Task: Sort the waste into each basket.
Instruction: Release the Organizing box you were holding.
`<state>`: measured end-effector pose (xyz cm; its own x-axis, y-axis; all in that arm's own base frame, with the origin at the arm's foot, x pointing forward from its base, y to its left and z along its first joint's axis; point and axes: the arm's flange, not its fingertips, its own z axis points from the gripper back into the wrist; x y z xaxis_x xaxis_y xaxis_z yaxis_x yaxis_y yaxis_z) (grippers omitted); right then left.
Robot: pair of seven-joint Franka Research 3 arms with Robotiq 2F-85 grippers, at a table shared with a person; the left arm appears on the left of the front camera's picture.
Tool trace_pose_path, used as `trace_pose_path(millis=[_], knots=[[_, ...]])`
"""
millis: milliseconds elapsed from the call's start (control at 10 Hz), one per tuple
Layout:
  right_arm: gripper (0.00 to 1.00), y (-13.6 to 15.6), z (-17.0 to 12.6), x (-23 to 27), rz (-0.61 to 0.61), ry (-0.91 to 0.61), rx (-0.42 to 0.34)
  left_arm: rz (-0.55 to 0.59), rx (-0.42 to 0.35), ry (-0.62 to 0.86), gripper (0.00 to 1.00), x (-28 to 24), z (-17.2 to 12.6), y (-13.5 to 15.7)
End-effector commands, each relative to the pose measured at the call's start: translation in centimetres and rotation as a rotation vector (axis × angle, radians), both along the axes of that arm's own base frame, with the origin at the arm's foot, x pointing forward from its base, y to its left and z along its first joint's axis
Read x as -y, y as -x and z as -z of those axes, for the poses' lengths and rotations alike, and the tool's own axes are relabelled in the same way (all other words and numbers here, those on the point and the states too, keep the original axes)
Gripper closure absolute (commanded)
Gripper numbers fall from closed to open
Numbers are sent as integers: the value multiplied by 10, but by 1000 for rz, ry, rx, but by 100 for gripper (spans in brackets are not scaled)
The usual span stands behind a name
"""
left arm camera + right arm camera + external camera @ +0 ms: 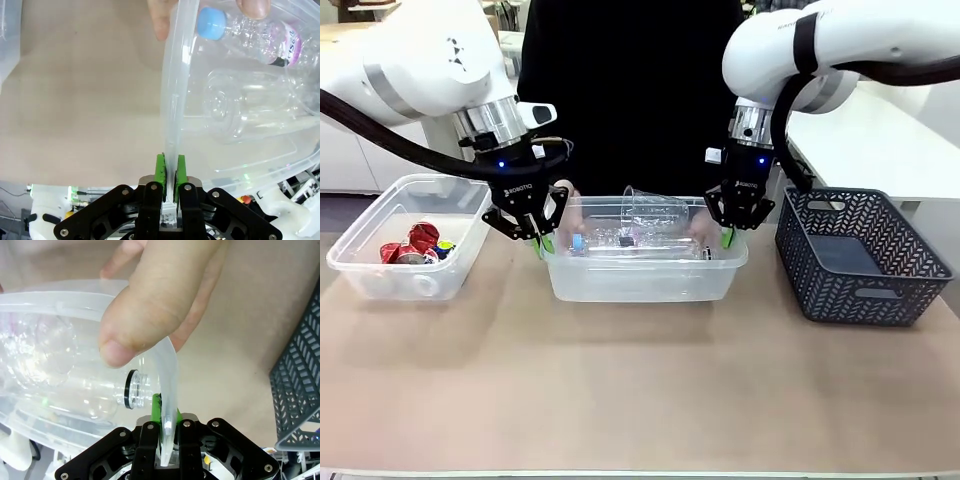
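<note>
Two hands (pixel 542 238) (pixel 728 234) pinch the middle tub's rim (pixel 172 100); bottles (pixel 250 30) inside, cans (pixel 415 245) left.

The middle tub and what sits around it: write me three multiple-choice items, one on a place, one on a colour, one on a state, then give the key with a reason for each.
1. Where do the crushed red cans lie?
A. in the clear tub on the robot's left
B. in the dark lattice basket
C. on the bare table

2. What colour is the cap on the bottle near the left gripper?
A. red
B. pale blue
C. black

3. How does the left gripper stand?
A. wide open above the table
B. shut on the middle tub's rim
C. shut on a can

Key: 1 A, the cans rest inside the left tub. 2 B, the left wrist view shows a pale blue cap. 3 B, its green pads pinch the rim of the middle tub; the right gripper clamps the opposite rim.
</note>
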<state>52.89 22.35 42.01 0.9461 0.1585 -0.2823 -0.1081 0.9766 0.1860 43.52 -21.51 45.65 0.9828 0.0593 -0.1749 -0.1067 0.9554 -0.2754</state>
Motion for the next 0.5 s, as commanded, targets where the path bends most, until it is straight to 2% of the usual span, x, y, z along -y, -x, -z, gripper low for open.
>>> trace_pose_path(millis=[0, 300, 400], knots=[[95, 3, -3, -5, -7, 8, 6, -6, 4, 11, 91, 2, -2, 4], [95, 0, 0, 0, 0, 0, 0, -6, 4, 11, 91, 2, -2, 4], [79, 14, -5, 16, 18, -57, 54, 0, -1, 0, 32, 0, 0, 0]])
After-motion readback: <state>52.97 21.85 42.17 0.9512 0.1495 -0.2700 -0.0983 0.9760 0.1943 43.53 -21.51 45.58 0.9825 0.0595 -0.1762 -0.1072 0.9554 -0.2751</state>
